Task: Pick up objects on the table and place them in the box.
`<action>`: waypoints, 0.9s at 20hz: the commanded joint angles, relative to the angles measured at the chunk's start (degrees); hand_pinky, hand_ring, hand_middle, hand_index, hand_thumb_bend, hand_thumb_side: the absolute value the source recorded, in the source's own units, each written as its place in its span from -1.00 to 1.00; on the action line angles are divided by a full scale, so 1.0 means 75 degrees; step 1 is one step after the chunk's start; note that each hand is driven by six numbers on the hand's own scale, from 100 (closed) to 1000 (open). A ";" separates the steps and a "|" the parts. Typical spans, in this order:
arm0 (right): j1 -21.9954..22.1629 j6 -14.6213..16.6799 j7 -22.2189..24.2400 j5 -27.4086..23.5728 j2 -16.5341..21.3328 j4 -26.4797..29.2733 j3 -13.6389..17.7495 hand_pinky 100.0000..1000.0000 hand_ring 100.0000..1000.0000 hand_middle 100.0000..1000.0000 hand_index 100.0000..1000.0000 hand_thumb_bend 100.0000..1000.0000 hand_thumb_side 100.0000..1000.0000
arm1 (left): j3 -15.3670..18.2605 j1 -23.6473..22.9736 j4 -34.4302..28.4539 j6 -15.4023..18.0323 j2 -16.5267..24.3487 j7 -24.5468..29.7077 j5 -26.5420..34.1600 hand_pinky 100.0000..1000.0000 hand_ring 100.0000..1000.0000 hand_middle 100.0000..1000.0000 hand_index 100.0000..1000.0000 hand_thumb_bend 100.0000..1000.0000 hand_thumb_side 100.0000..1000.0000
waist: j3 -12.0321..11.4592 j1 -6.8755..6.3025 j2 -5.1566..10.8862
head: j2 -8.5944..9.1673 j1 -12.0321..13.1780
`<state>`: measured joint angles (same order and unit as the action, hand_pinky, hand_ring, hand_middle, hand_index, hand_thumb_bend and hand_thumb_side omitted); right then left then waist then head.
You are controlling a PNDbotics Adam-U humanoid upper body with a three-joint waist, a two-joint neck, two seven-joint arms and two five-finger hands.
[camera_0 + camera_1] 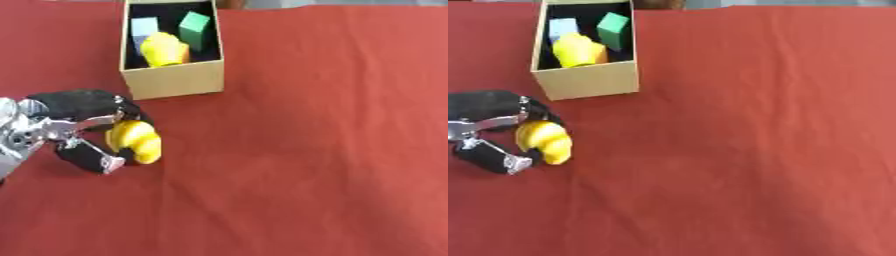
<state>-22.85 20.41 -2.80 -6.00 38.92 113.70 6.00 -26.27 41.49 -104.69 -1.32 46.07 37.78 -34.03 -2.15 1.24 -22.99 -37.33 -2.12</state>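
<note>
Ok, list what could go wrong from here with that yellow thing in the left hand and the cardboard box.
1. The left hand curls round the rounded yellow object only from one side, so it might slip out onto the red cloth during the lift.
2. The open cardboard box already holds a yellow object, a green block and a light blue block; the newcomer could land on them and roll out.
3. The hand could clip the box's near wall.

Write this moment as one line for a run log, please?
left hand: curled round yellow object, on red cloth | box: holds light blue block, green block, yellow item | right hand: unseen
</note>
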 commanded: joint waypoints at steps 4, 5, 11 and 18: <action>0.0003 0.0015 -0.0021 0.0010 0.0203 0.0119 0.0124 0.85 0.94 0.26 0.60 -1.00 0.58 | 0.0733 0.0262 -0.1211 -0.0262 0.0555 -0.0029 0.0007 0.36 0.35 0.30 0.50 -1.00 -0.96 | -0.0041 -0.0026 0.0208 | 0.0014 -0.0091; 0.0012 0.0016 -0.0025 0.0013 0.0210 0.0119 0.0128 0.85 0.94 0.26 0.60 -1.00 0.58 | 0.0829 0.0327 -0.1267 -0.0239 0.0576 -0.0065 -0.0009 0.36 0.34 0.28 0.49 -1.00 -1.00 | -0.0050 -0.0031 0.0215 | 0.0012 -0.0103; 0.0030 0.0030 -0.0054 0.0012 0.0239 0.0119 0.0138 0.85 0.94 0.26 0.60 -1.00 0.58 | 0.1280 0.1105 -0.1296 -0.0245 0.0237 -0.0419 -0.0270 0.36 0.31 0.26 0.46 -1.00 -1.00 | -0.0085 -0.0060 0.0288 | -0.0024 -0.0140; 0.0023 0.0019 -0.0011 -0.0037 0.0208 0.0119 0.0103 0.85 0.94 0.25 0.60 -1.00 0.58 | 0.1292 0.2416 0.0491 -0.0442 -0.1151 -0.0802 -0.1072 0.35 0.30 0.24 0.45 -1.00 -1.00 | -0.0014 -0.0025 0.0345 | -0.0001 -0.0089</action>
<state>-22.21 20.51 -2.95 -6.01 39.01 113.70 6.32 -17.36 58.35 -102.90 -4.65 38.07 32.55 -40.88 -2.34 1.05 -21.93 -37.52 -2.99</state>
